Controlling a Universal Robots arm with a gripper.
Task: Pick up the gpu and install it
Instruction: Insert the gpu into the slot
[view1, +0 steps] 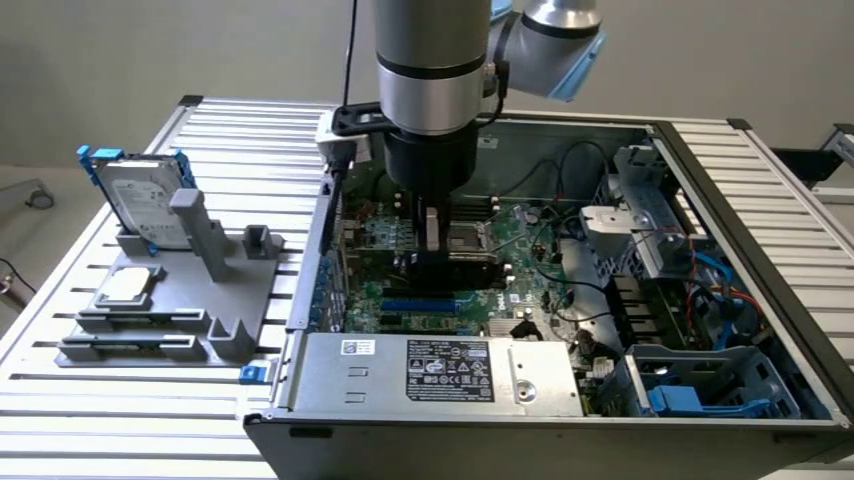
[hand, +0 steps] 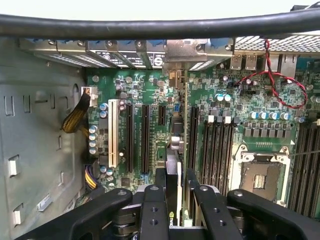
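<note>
My gripper (view1: 434, 238) reaches down into the open computer case (view1: 667, 140) and is shut on the gpu (view1: 463, 268), a thin card with a black cover. The card stands on edge, low over the green motherboard (view1: 534, 250). In the wrist view the gpu (hand: 174, 150) runs edge-on between my black fingers (hand: 152, 200), with my gripper (hand: 173, 182) clamped on its near end. The card lies along the long black expansion slots (hand: 131, 135) and reaches toward the rear bracket openings (hand: 180, 55). Whether its edge sits in a slot I cannot tell.
A grey fixture (view1: 174, 320) left of the case holds a silver hard drive in a blue frame (view1: 140, 195) and a square processor chip (view1: 127, 287). The power supply (view1: 441, 372) fills the left half of the case front. The CPU socket (hand: 260, 180), RAM slots (hand: 217, 145) and red wires (hand: 272, 75) flank the card.
</note>
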